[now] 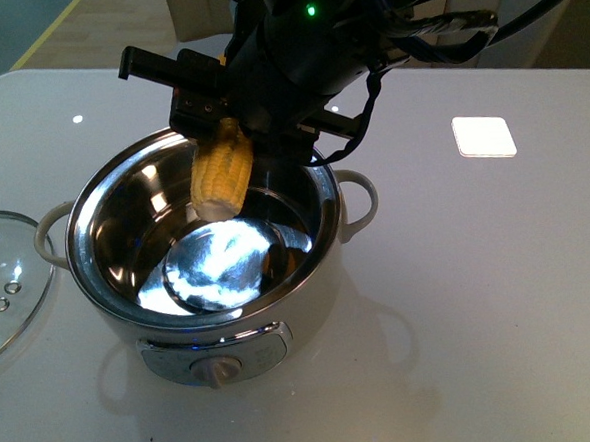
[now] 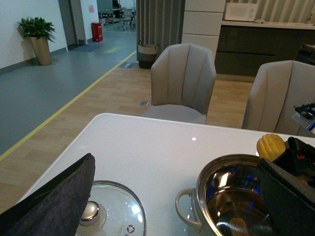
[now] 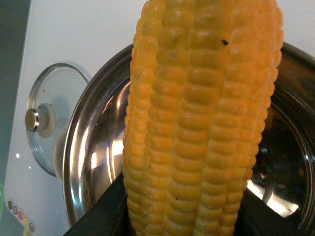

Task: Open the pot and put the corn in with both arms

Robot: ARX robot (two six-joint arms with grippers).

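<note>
Corn (image 1: 221, 172) above pot (image 1: 206, 317) rim

The right arm (image 1: 295, 56) is showing as a bulky, matte black body with angular housings. A small green indicator light (image 1: 310, 11) is glowing at about twelve o'clock on it. Black cables (image 1: 373, 96) are looping along its three o'clock side, one of them twisted, beside a bundle wrapped in dark sleeving. A flat black bar (image 1: 155, 67) is sticking out toward nine o'clock. In the left wrist view, a dark grey finger pad (image 2: 59, 201) with a felt-like, textured face is filling the seven o'clock corner.
</note>
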